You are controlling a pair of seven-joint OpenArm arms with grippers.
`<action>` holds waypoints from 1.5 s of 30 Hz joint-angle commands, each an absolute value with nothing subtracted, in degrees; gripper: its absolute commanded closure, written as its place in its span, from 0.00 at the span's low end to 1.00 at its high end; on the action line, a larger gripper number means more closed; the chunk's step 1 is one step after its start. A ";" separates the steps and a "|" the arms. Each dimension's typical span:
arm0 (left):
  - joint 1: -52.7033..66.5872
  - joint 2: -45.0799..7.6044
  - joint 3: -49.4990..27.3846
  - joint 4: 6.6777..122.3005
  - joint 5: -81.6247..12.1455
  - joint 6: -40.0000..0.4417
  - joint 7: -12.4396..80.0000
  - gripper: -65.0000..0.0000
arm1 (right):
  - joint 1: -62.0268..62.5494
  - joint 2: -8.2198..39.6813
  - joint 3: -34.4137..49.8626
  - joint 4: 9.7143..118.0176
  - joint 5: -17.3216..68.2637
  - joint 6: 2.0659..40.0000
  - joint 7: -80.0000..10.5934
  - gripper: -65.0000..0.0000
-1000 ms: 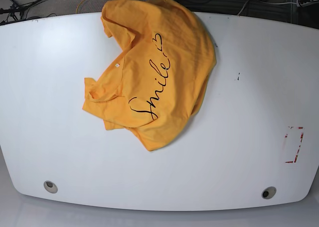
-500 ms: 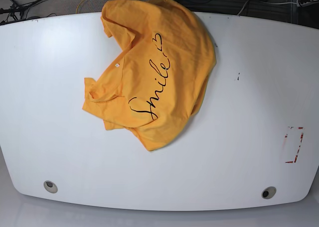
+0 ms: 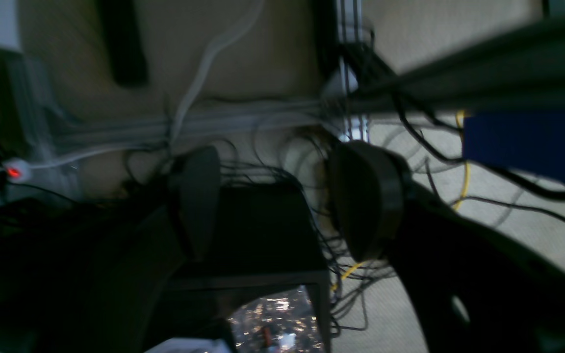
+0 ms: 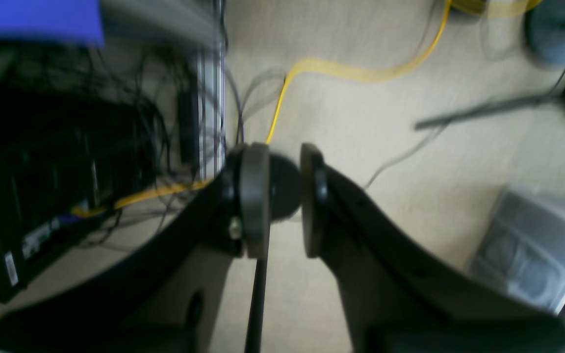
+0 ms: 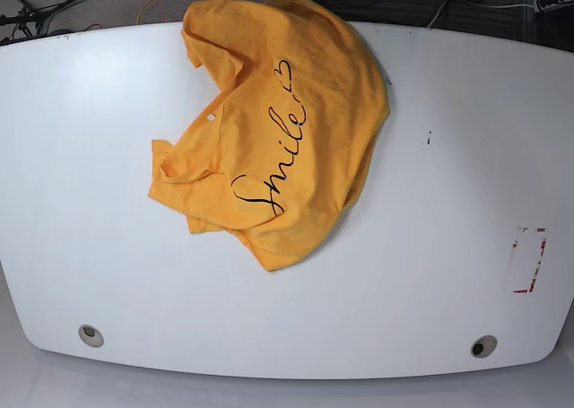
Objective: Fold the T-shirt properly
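The T-shirt [image 5: 269,130] lies crumpled on the white table [image 5: 448,175], left of centre and reaching over the far edge. It is orange-yellow, and its black "Smile" print [image 5: 273,161] with a small heart faces up. Neither arm shows in the base view. Both wrist cameras look at floor and cables, away from the shirt. My left gripper [image 3: 272,206] is open wide and holds nothing. My right gripper [image 4: 286,196] stands open by a narrow gap, with nothing between its pads.
A red marked rectangle [image 5: 529,260] sits near the table's right edge. Two round holes [image 5: 90,335] [image 5: 483,346] lie near the front edge. Black cables, a yellow cable [image 4: 361,73] and a dark equipment rack [image 4: 42,171] are on the floor.
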State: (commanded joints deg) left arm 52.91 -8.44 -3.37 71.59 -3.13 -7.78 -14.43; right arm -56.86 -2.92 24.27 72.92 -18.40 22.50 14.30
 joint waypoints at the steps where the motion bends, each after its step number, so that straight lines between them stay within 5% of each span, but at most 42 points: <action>1: 53.31 -8.36 -3.77 72.34 -3.11 -7.73 -14.49 0.43 | -57.25 -2.93 24.29 73.56 -18.40 22.65 14.27 0.84; 45: 69.76 -12.15 -8.69 104.45 -12.21 -8.18 -12.08 0.45 | -74.21 -5.19 24.34 109.66 -16.47 22.62 10.13 0.83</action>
State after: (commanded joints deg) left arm 69.76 -12.15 -8.69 104.45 -12.21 -8.18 -12.08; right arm -74.21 -5.19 24.34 109.66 -16.47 22.62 10.13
